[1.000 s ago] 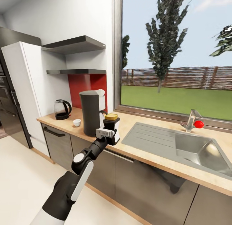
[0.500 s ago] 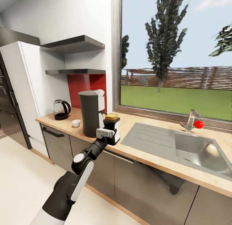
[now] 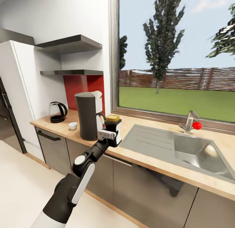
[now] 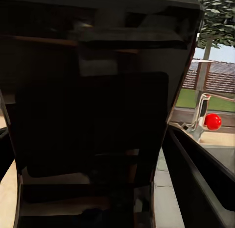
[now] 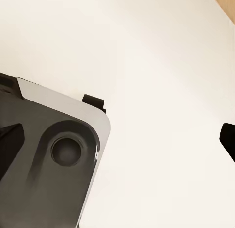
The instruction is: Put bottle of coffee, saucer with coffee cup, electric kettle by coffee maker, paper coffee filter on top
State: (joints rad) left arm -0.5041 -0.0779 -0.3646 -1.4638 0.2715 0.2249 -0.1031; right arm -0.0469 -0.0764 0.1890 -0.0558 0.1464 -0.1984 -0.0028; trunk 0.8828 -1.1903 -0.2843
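The bottle of coffee (image 3: 113, 132), dark with a yellow cap and white label print, is held upright in the robot's left gripper (image 3: 109, 135), whose fingers pinch it from the near side. In the head view the bottle hangs over the front edge of the kitchen countertop (image 3: 153, 157), just beside the coffee maker (image 3: 86, 115); whether its base touches the wood cannot be told. In the left wrist view the bottle's dark body (image 4: 93, 125) sits close against the camera, between the gripper's fingers.

The coffee maker stands on the countertop, a tall dark-grey drum with a white shape at its upper back edge that may be the paper coffee filter; this cannot be confirmed. Beside its base, toward the wall, the small white coffee cup (image 3: 72, 125) stands on the wood; what it holds cannot be seen. Farther along, near the white cabinet (image 3: 23, 87), the electric kettle (image 3: 57, 112) sits on its black base, its clear glass jug showing no visible contents.

On the bottle's other side, the inset steel sink (image 3: 195, 153) has a bare drainboard and basin, with a tap (image 3: 191, 122) bearing a red knob behind it. Two dark shelves (image 3: 70, 58) hang above the coffee maker.

The right wrist view shows pale floor (image 5: 161, 66) and part of the robot's body (image 5: 49, 159); whether the right gripper is spread or pressed together cannot be told.
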